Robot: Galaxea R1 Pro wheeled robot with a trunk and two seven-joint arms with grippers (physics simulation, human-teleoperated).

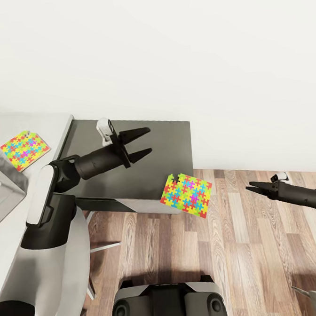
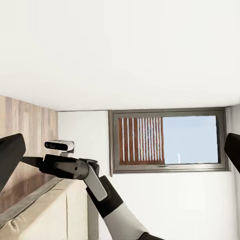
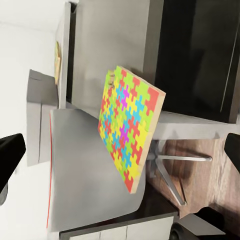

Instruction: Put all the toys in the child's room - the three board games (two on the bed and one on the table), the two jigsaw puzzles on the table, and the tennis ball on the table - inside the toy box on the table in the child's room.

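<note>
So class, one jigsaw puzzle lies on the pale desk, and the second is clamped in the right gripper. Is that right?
Not quite. In the head view the second jigsaw puzzle is free at the dark side table's corner; the right gripper is open, apart from it. The first jigsaw puzzle does lie on the pale desk.

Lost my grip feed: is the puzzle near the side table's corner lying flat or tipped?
Tipped: multicoloured jigsaw sheet overhangs the dark grey side table, tilted, no pincer holding it.

Wood-plank floor (image 1: 258, 245) runs up to plain white wall (image 1: 169, 44). Window (image 2: 167, 140) set in that wall, w/ slatted blind (image 2: 141, 140) covering one half.
</note>
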